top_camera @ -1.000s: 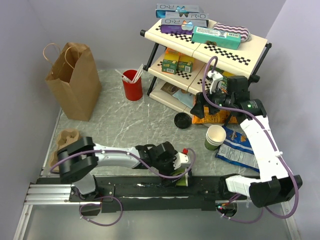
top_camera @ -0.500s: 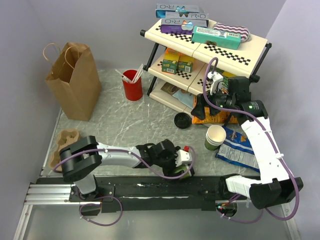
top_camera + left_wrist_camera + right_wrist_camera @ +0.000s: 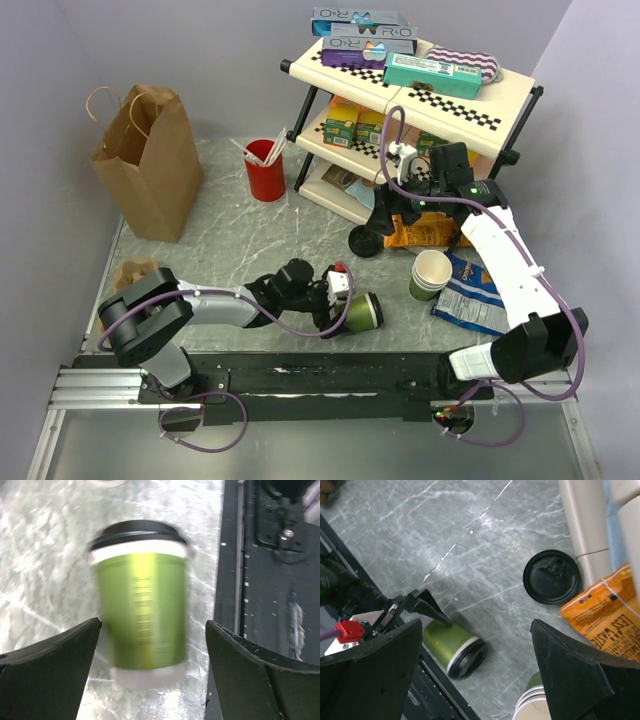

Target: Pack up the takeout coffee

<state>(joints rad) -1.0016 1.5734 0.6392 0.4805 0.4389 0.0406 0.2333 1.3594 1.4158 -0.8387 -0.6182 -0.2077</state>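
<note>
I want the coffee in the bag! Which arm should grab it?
Left. The left pincer stands open around the tipped coffee; the right pincer hangs away by the shelf.

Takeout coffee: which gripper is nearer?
Left. The left gripper, open, straddles the takeout coffee, which lies on its side. The right gripper hovers farther back, near the loose black lid.

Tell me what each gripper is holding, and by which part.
Nothing is held. The left gripper stands open around the takeout coffee lying on its side, a gap at each finger. The right gripper is open and empty.
</note>
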